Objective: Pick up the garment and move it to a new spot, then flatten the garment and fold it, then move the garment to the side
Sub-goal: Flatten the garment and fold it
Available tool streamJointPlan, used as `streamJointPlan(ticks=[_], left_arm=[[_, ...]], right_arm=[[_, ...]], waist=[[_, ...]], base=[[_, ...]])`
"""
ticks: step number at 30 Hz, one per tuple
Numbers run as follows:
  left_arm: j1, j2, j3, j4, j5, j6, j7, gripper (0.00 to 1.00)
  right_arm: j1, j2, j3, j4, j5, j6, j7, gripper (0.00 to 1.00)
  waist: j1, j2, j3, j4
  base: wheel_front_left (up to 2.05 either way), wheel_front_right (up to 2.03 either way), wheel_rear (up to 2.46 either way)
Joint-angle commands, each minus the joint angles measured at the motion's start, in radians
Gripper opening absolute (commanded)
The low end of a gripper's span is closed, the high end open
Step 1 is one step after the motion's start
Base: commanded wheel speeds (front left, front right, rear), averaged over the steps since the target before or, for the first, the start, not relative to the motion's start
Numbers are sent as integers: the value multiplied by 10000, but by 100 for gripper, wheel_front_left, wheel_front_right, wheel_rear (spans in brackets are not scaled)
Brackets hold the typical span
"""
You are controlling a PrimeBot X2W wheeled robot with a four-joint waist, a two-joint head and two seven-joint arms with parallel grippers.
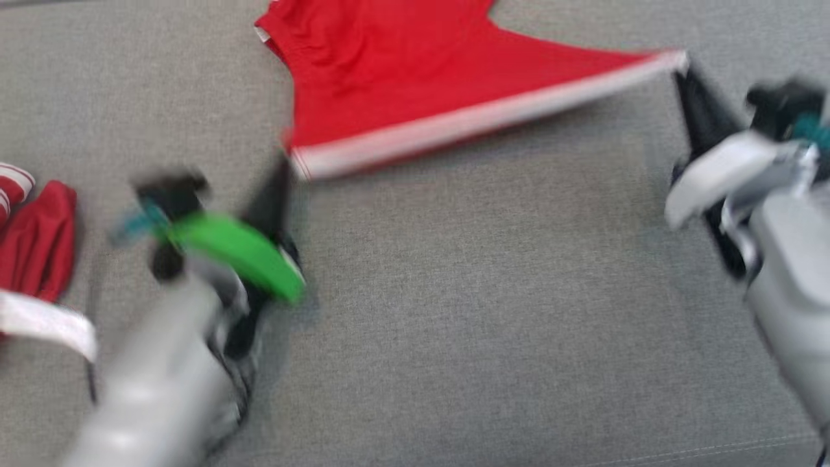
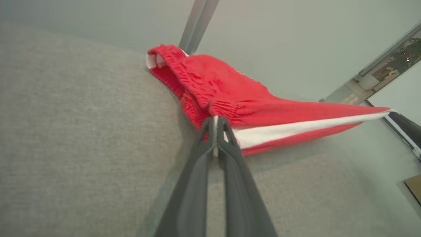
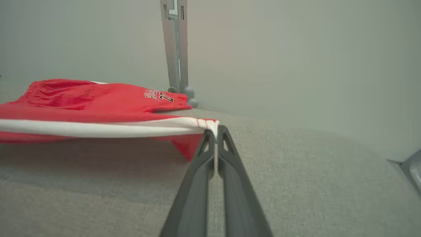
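On my head feed the red shorts (image 1: 389,78) sit at the far middle of the grey fabric surface (image 1: 486,292), w/ the near edge lifted and the far part resting on the cloth. A white band runs along that near edge, pulled taut btwn my 2 grippers.

L gripper (image 1: 285,170): jaws fully closed, pinching the left end of the white band. On the left wrist feed the tips meet right at the gathered elastic part, w/ a sliver of white cloth btwn them. There's a green band (image 1: 240,253) round that wrist.

R gripper (image 1: 681,72): jaws also pressed together, clamping the right end of the band. On the right wrist feed the corner bunches into small pleats at the tips, and a shadow lies under the raised edge. The red panel carries a dark print reading 23; the lettering above it is too small for me to read.

Head feed is motion-blurred, esp. both arms.

A 2nd red garment (image 1: 35,240) w/ white trim lies crumpled at the far left edge, well apart from the shorts. A metal post (image 3: 176,49) stands behind the surface, against a pale wall.
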Motion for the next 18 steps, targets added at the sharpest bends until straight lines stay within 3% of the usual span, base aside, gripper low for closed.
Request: streamJointPlan(ticks=[1, 5, 12, 18], left_arm=[[785, 33, -407, -161, -177, 40, -56, 0], [2835, 16, -839, -640, -451, 36, -59, 0], [6279, -430, 1230, -1649, 307, 37, -69, 0], [8480, -413, 2196, -2600, 1246, 38, -78, 0]], right_arm=[[696, 37, 71, 112, 283, -40, -113, 0], [2697, 156, 318, 42, 955, -32, -206, 0], [6320, 87, -328, -1396, 874, -34, -190, 0], [8671, 157, -960, -2366, 483, -43, -194, 0]], waist=[[-1, 0, -513, -282], [-1, 0, -1176, -385], [-1, 0, -2913, -205], [-1, 0, -3708, -28]], base=[[0, 0, 0], [0, 0, 0], [0, 0, 0], [0, 0, 0]])
